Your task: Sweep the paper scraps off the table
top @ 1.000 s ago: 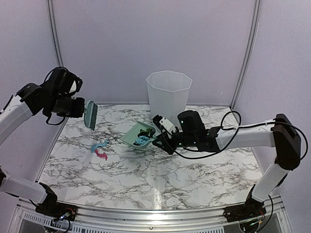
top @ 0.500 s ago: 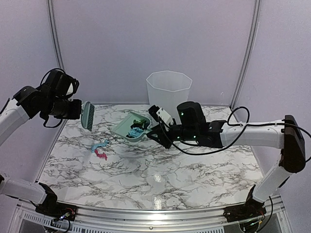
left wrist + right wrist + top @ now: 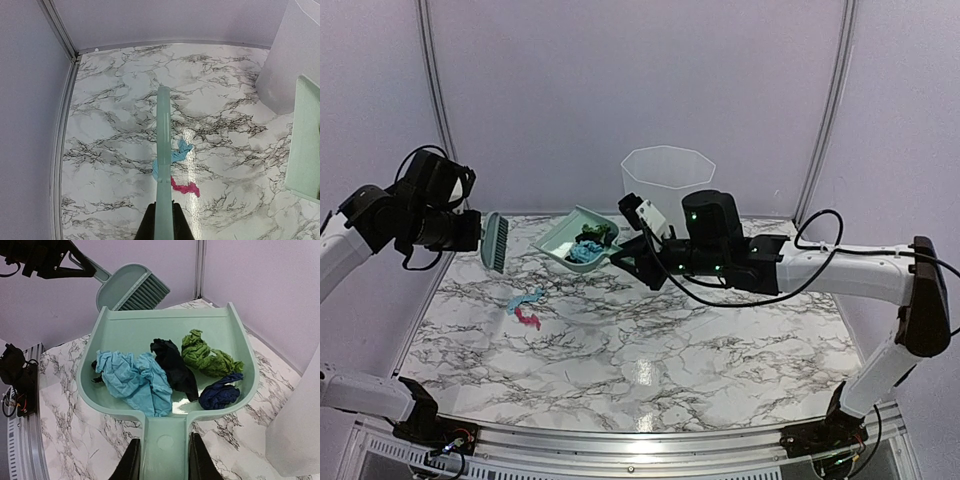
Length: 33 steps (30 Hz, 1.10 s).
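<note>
Top external view: above the marble table (image 3: pixel 670 350), the right pincer (image 3: pixel 162 460) is clenched on the dustpan (image 3: pixel 165 340) handle and holds the pan in the air, just left of the white bin (image 3: pixel 668 180). I'd call this the emptying step; next the pan needs raising over the rim and tipping. The left pincer (image 3: pixel 162 227) grips the brush (image 3: pixel 163 150). Crumpled paper scraps (image 3: pixel 135 380) sit in the pan. A blue scrap (image 3: pixel 525 298) and a pink scrap (image 3: pixel 528 319) lie on the table at centre-left.

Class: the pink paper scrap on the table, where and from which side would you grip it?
Pinch the pink paper scrap at its middle, probably from straight above: it lies low on the table, and the blue scrap lies just beyond it.
</note>
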Each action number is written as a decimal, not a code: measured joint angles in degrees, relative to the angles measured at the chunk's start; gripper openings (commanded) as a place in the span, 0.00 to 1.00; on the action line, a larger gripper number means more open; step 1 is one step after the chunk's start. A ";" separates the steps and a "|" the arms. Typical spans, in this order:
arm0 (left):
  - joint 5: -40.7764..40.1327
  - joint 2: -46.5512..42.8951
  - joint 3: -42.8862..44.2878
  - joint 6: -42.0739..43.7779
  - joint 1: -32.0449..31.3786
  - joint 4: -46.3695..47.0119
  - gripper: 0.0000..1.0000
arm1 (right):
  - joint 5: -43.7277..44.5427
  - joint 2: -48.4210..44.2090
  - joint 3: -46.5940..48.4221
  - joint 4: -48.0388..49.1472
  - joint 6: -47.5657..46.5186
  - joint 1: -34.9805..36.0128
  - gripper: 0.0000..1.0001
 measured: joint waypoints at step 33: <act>-0.55 -2.99 -3.43 -1.33 0.00 -0.02 0.00 | 7.32 0.81 22.40 -10.21 8.81 -1.38 0.00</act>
